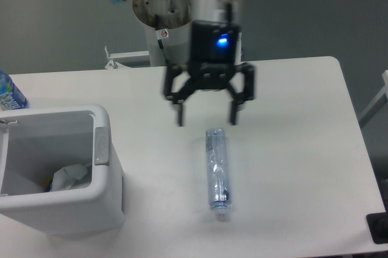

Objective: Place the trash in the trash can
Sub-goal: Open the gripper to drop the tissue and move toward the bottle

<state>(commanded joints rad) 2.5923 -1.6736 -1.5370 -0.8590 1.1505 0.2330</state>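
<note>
End effector [206, 118] spread wide, empty; above bottle [217, 168]

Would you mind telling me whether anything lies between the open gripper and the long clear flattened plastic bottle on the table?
Nothing visible does. The gripper hangs open just beyond the far end of the clear flattened plastic bottle, with only bare white table between them. The white rectangular bin stands well off to the side.
</note>
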